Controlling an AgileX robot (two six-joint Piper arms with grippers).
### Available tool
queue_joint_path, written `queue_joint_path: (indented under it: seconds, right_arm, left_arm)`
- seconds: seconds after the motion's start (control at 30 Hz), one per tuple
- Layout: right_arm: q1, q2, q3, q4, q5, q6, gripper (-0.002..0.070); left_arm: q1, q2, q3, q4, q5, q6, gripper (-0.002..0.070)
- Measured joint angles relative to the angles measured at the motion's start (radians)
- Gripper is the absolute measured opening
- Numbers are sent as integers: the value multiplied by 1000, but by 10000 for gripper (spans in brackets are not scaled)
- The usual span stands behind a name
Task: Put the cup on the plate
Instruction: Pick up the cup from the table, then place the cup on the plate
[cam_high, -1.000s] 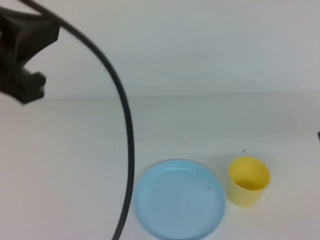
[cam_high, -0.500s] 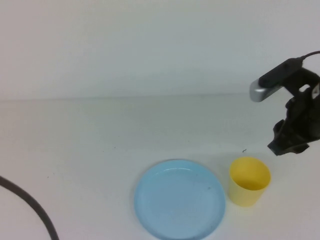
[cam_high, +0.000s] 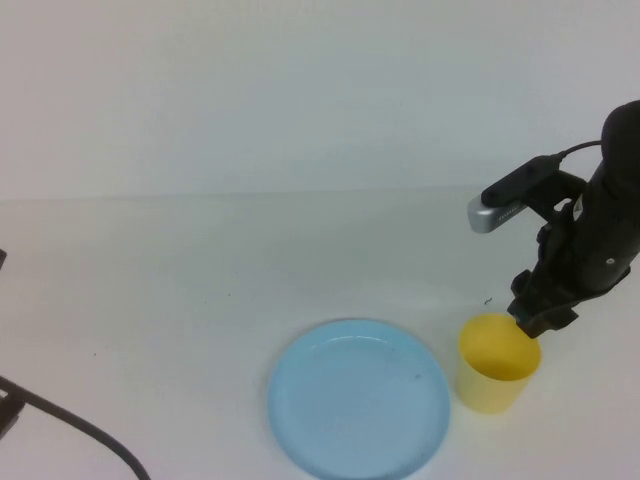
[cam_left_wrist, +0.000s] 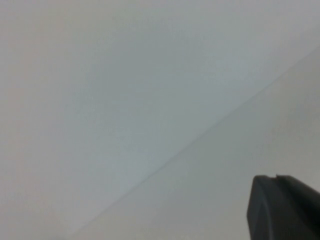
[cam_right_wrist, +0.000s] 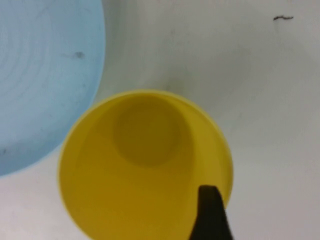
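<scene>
Cup (cam_high: 497, 362) stands upright on the table (cam_high: 150, 300), mouth up, just beside the plate (cam_high: 359, 397) on its right, not on it yet. Right gripper (cam_high: 533, 320) hangs right over the cup's far rim; in the right wrist view one of its fingers (cam_right_wrist: 210, 215) dips inside the cup mouth, looks set for a rim pinch across the wall. Fingers spread wide, nothing gripped. Plate lies flat and bare, close by, so the carry should be short. Left gripper (cam_left_wrist: 282, 207) parked away from both, over bare table, fingers closed, empty.
</scene>
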Motion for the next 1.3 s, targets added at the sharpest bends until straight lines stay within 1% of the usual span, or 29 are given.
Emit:
queue_joint_path:
  seconds: [0.13, 0.3, 0.4, 0.5, 0.57, 0.63, 0.67, 0.73, 0.8, 0.93, 1.0, 1.13, 1.3]
  right_arm:
    - [0, 17, 0, 45, -6, -20, 466]
    - [0, 48, -2, 88, -8, -37, 464]
    - [0, 82, -2, 99, -10, -41, 431]
    - [0, 122, -11, 101, -10, -45, 347]
    - [0, 139, -22, 103, -9, -47, 251]
    - [0, 142, -31, 103, -9, -47, 130]
    - [0, 142, -40, 103, -2, -47, 92]
    - [0, 142, -67, 103, 24, -47, 44]
    - [0, 142, -114, 103, 71, -44, 32]
    - [12, 142, -245, 111, 214, -33, 31]
    - [33, 142, -315, 111, 252, -25, 31]
    - [120, 142, -447, 111, 271, -2, 30]
    - [267, 175, -488, 111, 275, 3, 30]
  left_arm:
    - [0, 0, 36, 7, -85, 0, 0]
    - [0, 0, 49, 13, -123, 0, 0]
    - [0, 0, 69, 13, -171, -2, 0]
    - [0, 0, 123, 3, -252, -5, 0]
    - [0, 0, 151, -10, -301, -20, 0]
    - [0, 0, 164, -10, -337, -24, 0]
    - [0, 0, 166, -10, -346, -24, 0]
    - [0, 0, 168, -10, -346, -24, 0]
    - [0, 0, 168, -10, -337, -10, 0]
    - [0, 0, 168, -10, -321, -6, 0]
    - [0, 0, 168, -10, -321, -6, 0]
    - [0, 0, 168, -10, -321, -5, 0]
    - [0, 0, 168, -10, -321, 1, 0]
